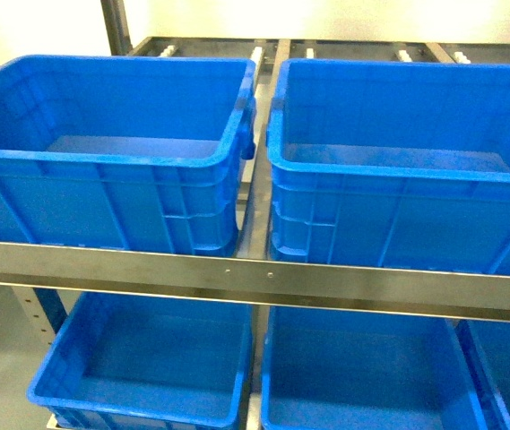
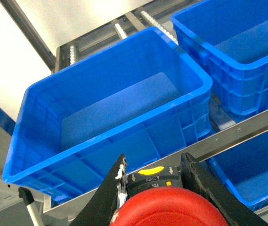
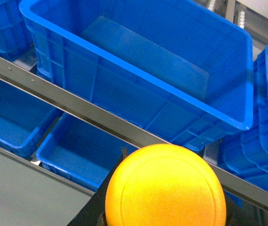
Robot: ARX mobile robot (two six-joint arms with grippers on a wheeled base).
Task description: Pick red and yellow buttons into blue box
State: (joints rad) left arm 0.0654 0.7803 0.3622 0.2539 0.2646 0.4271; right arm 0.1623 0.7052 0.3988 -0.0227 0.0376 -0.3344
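We hold the red button (image 2: 169, 209) clamped in our left gripper (image 2: 155, 188) and the yellow button (image 3: 166, 186) gripped in our right gripper (image 3: 164, 207), both poised short of the empty blue boxes (image 1: 228, 143), seemingly ready for dropping.

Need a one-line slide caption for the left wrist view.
Left gripper holding red-capped push button before an empty deep blue plastic crate.

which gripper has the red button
The left gripper holds the red button, its red cap between the fingers. The right gripper carries the yellow button instead.
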